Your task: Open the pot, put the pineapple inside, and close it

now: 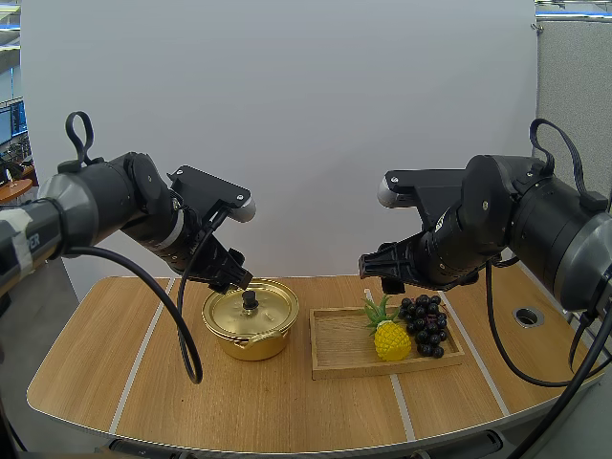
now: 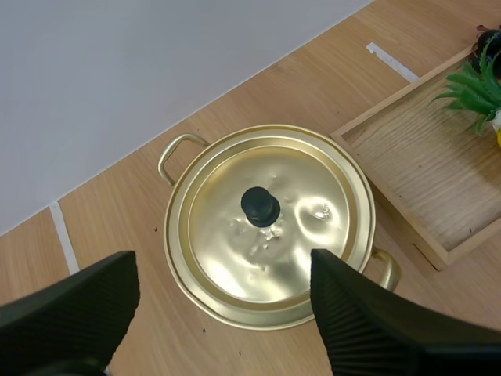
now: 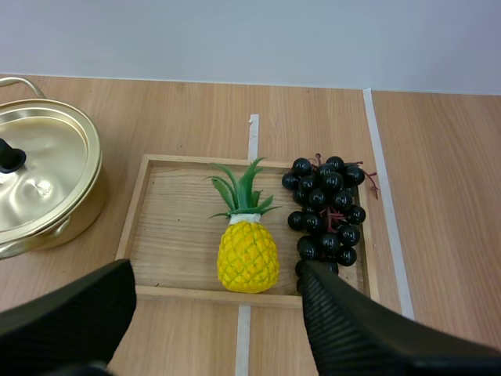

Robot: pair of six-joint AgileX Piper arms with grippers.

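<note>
your left gripper (image 1: 232, 279) hangs just above the gold pot (image 1: 244, 344), its two black fingers (image 2: 86, 301) spread wide apart with nothing between them. from the left wrist camera, the ribbed inner faces turn toward each other on either side of the lid (image 2: 305, 211), and the black knob (image 2: 260, 205) at the lid's centre sits between the two tips and a little beyond them. the left arm reaches in from the left side of the table (image 1: 105, 373), sloping down and inward so that the fingers point down at the pot. the lid lies flat on the pot, closed, and a looped handle (image 2: 174, 153) sticks out from the rim. your right gripper (image 1: 381, 273) is likewise spread open and empty, held in the air over the far edge of the wooden tray (image 3: 176, 227). the right arm comes in from the right, with its wrist bent so that the fingers aim down and to the left. from the right wrist camera, the open fingers frame the pineapple (image 3: 247, 254), which lies in the middle of the tray with its green leaves pointing toward the tray's far edge. a bunch of dark grapes (image 3: 327, 207) lies just beside the pineapple, at the tray's right end. the tray sits just to the right of the pot.
</note>
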